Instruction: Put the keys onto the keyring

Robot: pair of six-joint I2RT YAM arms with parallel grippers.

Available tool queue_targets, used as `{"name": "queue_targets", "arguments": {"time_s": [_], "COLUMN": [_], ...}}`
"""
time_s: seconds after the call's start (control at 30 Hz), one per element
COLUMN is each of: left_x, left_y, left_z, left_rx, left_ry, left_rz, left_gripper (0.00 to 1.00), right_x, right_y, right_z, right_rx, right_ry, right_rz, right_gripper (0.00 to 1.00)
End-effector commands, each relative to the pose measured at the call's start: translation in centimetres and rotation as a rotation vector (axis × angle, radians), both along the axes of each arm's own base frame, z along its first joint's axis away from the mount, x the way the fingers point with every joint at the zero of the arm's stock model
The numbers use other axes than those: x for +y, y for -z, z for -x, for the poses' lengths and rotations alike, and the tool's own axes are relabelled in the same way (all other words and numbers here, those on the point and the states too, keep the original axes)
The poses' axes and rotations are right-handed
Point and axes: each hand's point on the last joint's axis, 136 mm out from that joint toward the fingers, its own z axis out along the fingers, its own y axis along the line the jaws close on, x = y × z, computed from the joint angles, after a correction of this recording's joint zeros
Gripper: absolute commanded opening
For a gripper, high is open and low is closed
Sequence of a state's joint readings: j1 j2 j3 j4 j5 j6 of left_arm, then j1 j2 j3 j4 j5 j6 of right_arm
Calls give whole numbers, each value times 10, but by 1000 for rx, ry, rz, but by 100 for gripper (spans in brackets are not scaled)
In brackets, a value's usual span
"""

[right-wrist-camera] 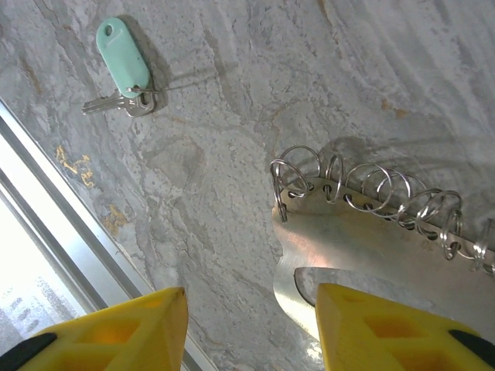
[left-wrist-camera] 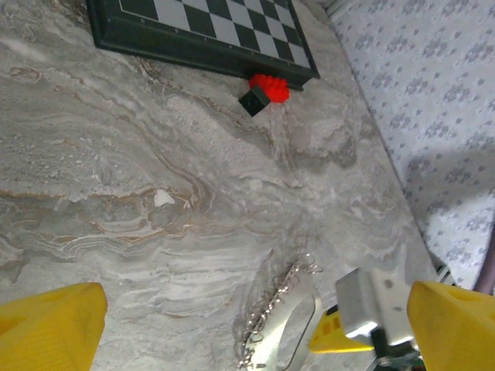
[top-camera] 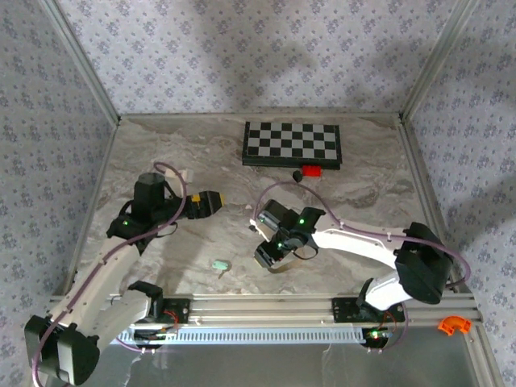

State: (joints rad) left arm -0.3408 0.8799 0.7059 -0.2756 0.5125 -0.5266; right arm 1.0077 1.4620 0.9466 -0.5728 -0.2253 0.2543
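A: Keys (right-wrist-camera: 124,66)? Spotted upper left of the right wrist frame, flat on the marble table (right-wrist-camera: 232,139).
B: Keyring (right-wrist-camera: 363,232)? Lay lower right there, plate edge poking between the fingers of the right gripper (right-wrist-camera: 251,294), parted, not clamped. Seen too at the bottom of the left wrist frame.
A: Left gripper (left-wrist-camera: 257,286)?
B: Spread wide, grasping nothing.

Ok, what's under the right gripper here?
The keyring plate with its row of wire rings, lying on the table. Its near end is covered by one yellow finger; the key lies apart.
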Motion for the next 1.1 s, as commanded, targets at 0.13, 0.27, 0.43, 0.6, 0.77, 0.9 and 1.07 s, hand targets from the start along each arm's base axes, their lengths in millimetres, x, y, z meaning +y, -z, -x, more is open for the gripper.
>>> {"name": "queue_targets", "arguments": {"time_s": [0.13, 0.27, 0.43, 0.6, 0.77, 0.9, 1.07], "left_x": [-1, 1, 2, 3, 3, 3, 4], "left_y": [0, 5, 5, 6, 7, 5, 7], "left_z": [1, 1, 2, 2, 1, 1, 1], "left_rx": [-9, -7, -11, -14, -18, -22, -19], "left_ry": [-6, -12, -13, -13, -12, -11, -12], "left_rz": [33, 15, 2, -7, -12, -9, -15], "left_gripper": [99, 99, 99, 99, 99, 99, 99], "right_x": [6, 8, 12, 13, 9, 9, 12], "right_y": [25, 33, 34, 32, 34, 36, 37], "right_z": [11, 13, 9, 5, -3, -5, -11], "right_rx": [19, -1, -14, -9, -14, -11, -15], "right_ry": [-48, -83, -82, -65, -35, -33, -43], "right_rz": [77, 132, 140, 134, 143, 150, 151], "right_gripper": [40, 38, 36, 37, 41, 41, 38]}}
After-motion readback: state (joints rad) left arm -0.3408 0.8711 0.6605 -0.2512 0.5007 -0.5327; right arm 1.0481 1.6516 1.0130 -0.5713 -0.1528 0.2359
